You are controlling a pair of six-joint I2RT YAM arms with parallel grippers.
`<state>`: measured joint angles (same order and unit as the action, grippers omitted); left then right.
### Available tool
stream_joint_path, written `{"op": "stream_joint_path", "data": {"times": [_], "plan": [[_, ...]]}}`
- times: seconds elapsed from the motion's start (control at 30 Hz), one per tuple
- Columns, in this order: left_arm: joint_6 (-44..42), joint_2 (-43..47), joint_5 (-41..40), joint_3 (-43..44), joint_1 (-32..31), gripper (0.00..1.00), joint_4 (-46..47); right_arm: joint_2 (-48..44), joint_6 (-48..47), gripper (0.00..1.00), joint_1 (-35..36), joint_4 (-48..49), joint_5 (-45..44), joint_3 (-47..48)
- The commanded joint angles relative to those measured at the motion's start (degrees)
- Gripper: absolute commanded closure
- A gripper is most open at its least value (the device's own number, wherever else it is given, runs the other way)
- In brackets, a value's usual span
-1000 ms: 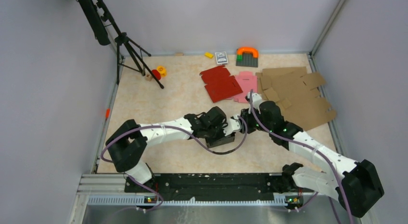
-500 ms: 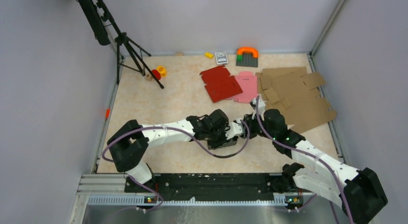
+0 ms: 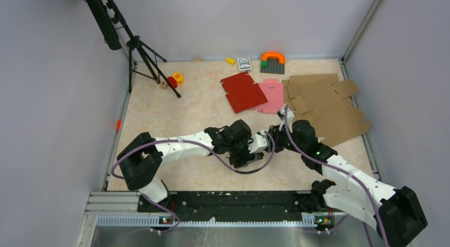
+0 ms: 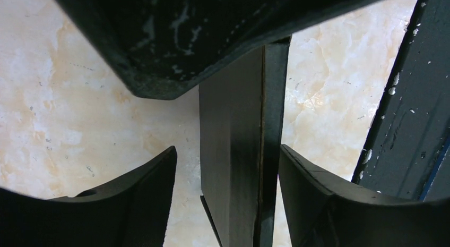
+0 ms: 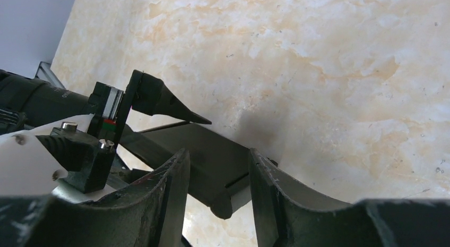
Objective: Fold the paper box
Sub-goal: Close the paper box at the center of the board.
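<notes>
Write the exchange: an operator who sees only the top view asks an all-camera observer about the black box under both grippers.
Operator: Is the left gripper shut on the box?
Observer: No. An upright panel stands between its fingers, with table showing beside one.
Operator: And the right gripper?
Observer: The box's end lies between its fingers; whether they pinch it, I cannot tell.

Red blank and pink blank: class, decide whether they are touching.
Touching. In the top view the red blank and pink blank meet along one edge, with no gap.
</notes>
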<state>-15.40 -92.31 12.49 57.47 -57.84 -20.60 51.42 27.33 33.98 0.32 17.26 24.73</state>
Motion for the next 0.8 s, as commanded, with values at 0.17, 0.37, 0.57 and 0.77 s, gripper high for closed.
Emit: {"op": "stream_joint_path", "data": {"times": [0.17, 0.37, 0.57, 0.77], "plan": [[3.5, 4.1, -0.6, -1.8, 3.5, 0.33, 3.4, -1.7, 1.2, 0.54, 0.2, 0.8, 7.5, 1.4], [4.1, 7.2, 0.1, -4.1, 4.1, 0.43, 5.2, -2.5, 1.6, 0.54, -0.8, -0.1, 8.5, 1.6], [4.5, 8.7, -0.1, -5.1, 4.1, 0.37, 5.8, -1.5, -0.6, 0.48, -0.8, -3.3, 9.1, 2.7], [4.4, 9.6, -0.9, -5.8, 4.2, 0.36, 5.7, 0.2, -5.7, 0.48, -0.8, -6.3, 5.5, 5.9]]}}
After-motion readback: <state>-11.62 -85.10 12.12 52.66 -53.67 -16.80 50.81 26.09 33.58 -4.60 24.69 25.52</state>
